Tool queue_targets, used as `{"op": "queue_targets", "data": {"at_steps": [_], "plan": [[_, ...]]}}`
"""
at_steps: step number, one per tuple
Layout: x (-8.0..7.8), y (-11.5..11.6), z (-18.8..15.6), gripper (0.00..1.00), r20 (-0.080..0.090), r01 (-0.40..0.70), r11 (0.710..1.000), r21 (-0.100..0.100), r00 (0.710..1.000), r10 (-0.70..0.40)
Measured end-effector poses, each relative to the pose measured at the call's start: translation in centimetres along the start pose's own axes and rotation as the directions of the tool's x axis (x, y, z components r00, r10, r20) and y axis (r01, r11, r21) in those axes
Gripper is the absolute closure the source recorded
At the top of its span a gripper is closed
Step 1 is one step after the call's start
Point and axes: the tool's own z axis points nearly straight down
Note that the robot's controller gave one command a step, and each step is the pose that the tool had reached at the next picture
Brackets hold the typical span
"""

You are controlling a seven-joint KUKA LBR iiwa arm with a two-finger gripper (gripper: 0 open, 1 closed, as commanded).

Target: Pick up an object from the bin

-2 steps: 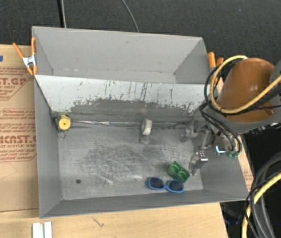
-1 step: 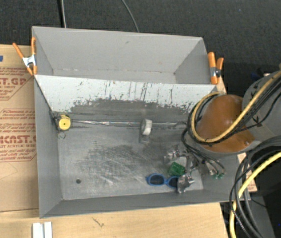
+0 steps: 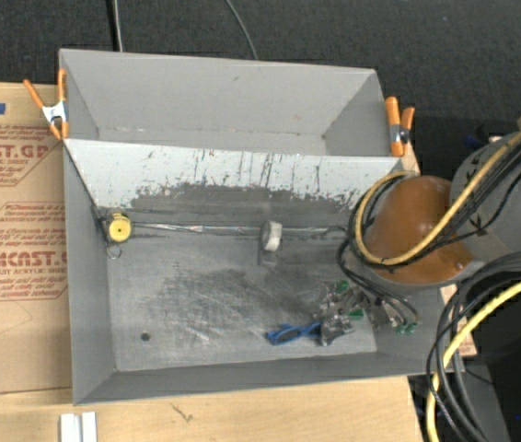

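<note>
My gripper [image 3: 335, 325] is low over the bin floor near the front right corner, under the arm's orange cover. A small blue bent thing [image 3: 285, 335] lies on the floor just left of the gripper's tip, touching or nearly touching it. Whether it sits between the fingers I cannot make out. A small pale grey block [image 3: 271, 237] stands at the foot of the back wall, well away from the gripper. A yellow round piece [image 3: 118, 228] lies in the back left corner.
The arm with its orange cover and looped cables hangs over the bin's right wall. The sloped back wall rises behind the grey block. A tiny dark speck [image 3: 144, 338] lies on the floor at the front left.
</note>
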Motion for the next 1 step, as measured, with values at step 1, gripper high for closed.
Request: {"op": "queue_targets", "data": {"at_steps": [1], "plan": [[-1.68,2.12,-16.85,1.0,0.007,-0.03,1.0,0.002,1.0,0.03]]}}
